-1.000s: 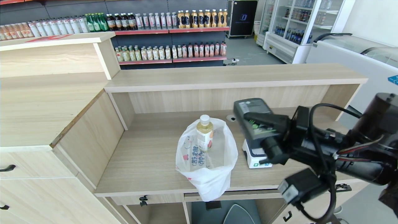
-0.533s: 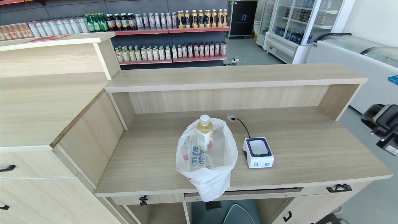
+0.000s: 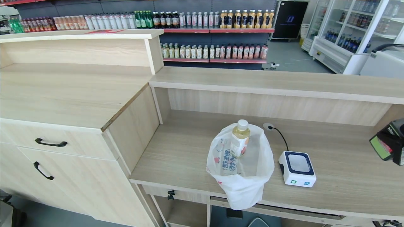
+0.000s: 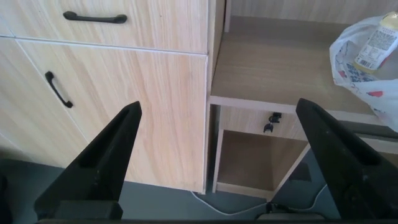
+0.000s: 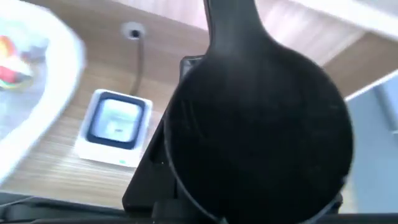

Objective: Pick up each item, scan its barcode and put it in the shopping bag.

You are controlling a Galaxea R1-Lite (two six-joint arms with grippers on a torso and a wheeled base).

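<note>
A white plastic shopping bag (image 3: 241, 170) stands open on the lower counter and hangs over its front edge, with a yellow-drink bottle (image 3: 240, 137) upright inside. The bag (image 4: 364, 56) and the bottle (image 4: 379, 43) also show in the left wrist view. A white barcode scanner (image 3: 297, 168) lies just right of the bag; its dark window (image 5: 115, 121) faces up. A dark box with a green label (image 3: 389, 142) hangs above the counter's right end, and my right gripper (image 5: 249, 155) is shut on this dark box (image 5: 261, 112). My left gripper (image 4: 217, 109) is open and holds nothing, low in front of the cabinet doors.
A raised wooden ledge (image 3: 277, 85) runs behind the lower counter (image 3: 189, 151). A taller cabinet (image 3: 72, 94) with black handles stands to the left. The scanner's cable (image 3: 281, 135) runs to a hole at the back. Drink shelves and fridges stand far behind.
The head camera has turned, shifting the whole scene rightward. My right arm has drawn back with the dark box from above the scanner to the right edge.
</note>
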